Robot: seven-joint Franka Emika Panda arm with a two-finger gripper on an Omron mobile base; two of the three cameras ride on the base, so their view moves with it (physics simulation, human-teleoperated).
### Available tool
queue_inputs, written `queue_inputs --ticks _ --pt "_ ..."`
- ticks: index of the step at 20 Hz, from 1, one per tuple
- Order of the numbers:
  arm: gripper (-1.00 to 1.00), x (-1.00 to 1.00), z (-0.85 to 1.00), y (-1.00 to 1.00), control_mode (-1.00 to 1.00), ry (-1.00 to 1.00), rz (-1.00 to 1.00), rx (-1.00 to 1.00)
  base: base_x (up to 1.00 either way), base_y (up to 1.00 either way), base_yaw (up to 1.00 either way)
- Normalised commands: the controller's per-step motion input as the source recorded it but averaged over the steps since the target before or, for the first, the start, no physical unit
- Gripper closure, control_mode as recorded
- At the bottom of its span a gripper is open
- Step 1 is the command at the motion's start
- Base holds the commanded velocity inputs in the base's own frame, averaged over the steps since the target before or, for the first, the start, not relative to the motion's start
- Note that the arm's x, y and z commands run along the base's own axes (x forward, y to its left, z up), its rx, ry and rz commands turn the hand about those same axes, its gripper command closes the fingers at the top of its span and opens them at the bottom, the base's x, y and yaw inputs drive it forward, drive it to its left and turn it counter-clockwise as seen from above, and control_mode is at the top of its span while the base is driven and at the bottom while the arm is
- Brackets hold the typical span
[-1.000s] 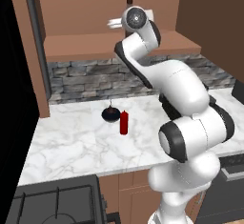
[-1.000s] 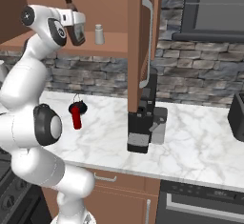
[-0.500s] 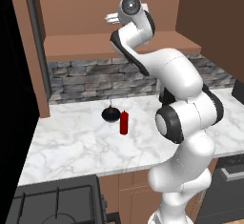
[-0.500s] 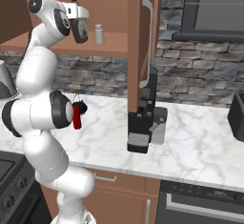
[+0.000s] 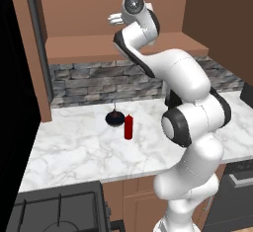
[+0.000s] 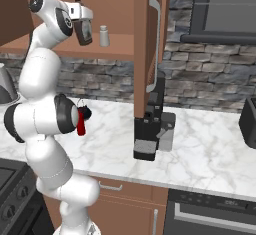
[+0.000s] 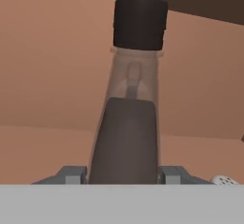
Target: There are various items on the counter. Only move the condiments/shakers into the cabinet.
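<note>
My gripper (image 6: 80,23) is raised to the cabinet shelf (image 6: 117,48) and shut on the dark brown bottle (image 6: 84,32), which hangs tilted just over the shelf's middle part. In the hand view the bottle (image 7: 127,132) with its black cap (image 7: 140,23) stands between my gripper (image 7: 125,174) fingers. The pale shaker (image 6: 104,35) stands on the shelf just right of the bottle. On the counter (image 5: 74,147) the red bottle (image 5: 128,126) stands upright beside the round black object (image 5: 114,118). My arm partly hides the red bottle (image 6: 80,124) in the right base view.
The open cabinet door (image 6: 146,44) hangs right of the shelf, above a dark coffee machine (image 6: 152,135). A dark toaster (image 6: 248,121) sits at the far right of the counter. The black stove top (image 5: 54,211) lies at the lower left.
The arm's elbow and lower links have swung round, while the gripper with the dark brown bottle has shifted only slightly along the shelf. The things on the counter have stayed put.
</note>
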Motion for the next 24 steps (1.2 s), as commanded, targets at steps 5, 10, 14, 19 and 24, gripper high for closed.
queue_inputs --ticks 5,10,14,19,24 --pt "-1.00 -0.04 0.00 0.00 -1.00 -0.01 0.00 0.00 0.00 0.00 0.00" --pt "-1.00 -0.48 0.00 0.00 -1.00 -0.13 0.00 0.00 0.00 0.00 0.00" --pt "-1.00 -1.00 -0.02 0.00 -1.00 -0.18 0.00 -0.03 0.00 0.00 0.00" --pt "-1.00 -1.00 -0.19 0.00 -1.00 -0.11 -0.07 0.00 0.00 0.00 0.00" --pt "-1.00 -1.00 -0.31 0.00 -1.00 -0.01 -0.16 0.00 0.00 0.00 0.00"
